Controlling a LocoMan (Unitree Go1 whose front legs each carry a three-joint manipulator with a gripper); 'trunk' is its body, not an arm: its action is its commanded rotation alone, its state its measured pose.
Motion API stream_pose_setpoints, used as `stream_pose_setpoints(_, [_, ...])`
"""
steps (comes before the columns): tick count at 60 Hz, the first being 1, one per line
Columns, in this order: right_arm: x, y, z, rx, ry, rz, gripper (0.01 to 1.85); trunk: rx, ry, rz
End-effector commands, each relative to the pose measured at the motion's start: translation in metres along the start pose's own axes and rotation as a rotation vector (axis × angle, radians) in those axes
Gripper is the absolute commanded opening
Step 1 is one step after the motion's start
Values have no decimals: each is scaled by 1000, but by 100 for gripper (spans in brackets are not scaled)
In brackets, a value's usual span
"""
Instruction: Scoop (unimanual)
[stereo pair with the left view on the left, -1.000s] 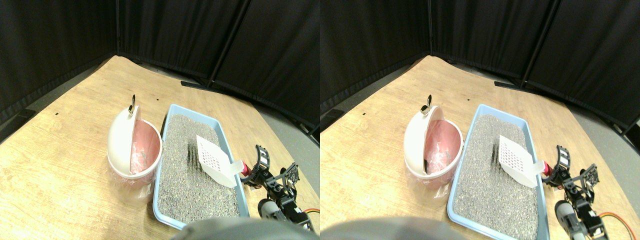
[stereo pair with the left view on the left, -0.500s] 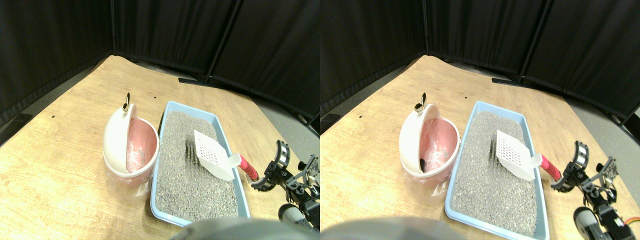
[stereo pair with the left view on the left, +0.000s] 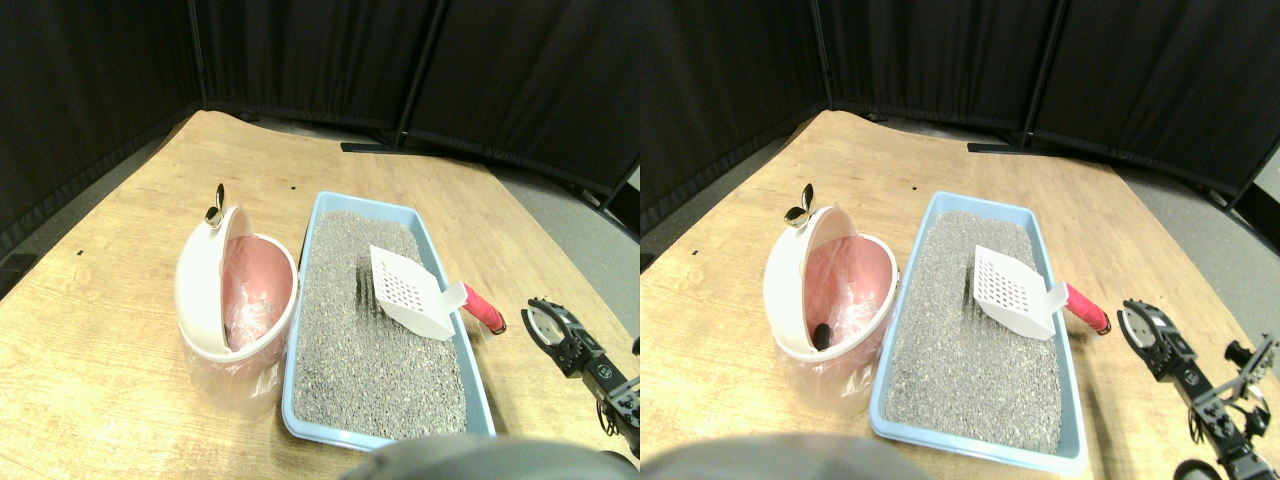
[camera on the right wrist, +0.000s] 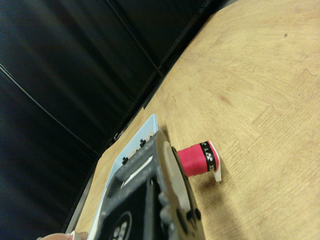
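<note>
Nearest, our right gripper (stereo pair with the left view on the left: 545, 318) hung over the floor (stereo pair with the left view on the left: 110, 330) beside the tray (stereo pair with the left view on the left: 305, 300); we could not tell how its fingers stood. The scoop (stereo pair with the left view on the left: 408, 297) lay on the litter (stereo pair with the left view on the left: 370, 340), its red handle (stereo pair with the left view on the left: 482, 312) over the tray's right rim. The bin (stereo pair with the left view on the left: 232, 300) stood left of the tray.

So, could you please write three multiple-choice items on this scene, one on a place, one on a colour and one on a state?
1. Where does the white slotted plastic scoop lie?
A. in the pale blue litter tray
B. in the white swing-lid bin
C. on the wooden floor

2. What colour is the scoop's wrapped handle?
A. green
B. pink-red
C. yellow

3. Is the right gripper holding the handle?
A. yes
B. no, apart from it
C. it holds the bin

Answers: 1 A, its blade rests on the grey litter; 2 B, seen in both views; 3 B, bare floor shows between them.
</note>
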Motion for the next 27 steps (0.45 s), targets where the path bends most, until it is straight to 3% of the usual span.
stream_pose_setpoints(1, [-5,10,9,-15,-30,70,6,-16,-30,-16])
stream_pose_setpoints(18, [-16,14,8,-37,7,80,6,-12,-25,-31])
stream_pose_setpoints(27, [-15,14,5,-41,-11,106,6,-17,-31,-32])
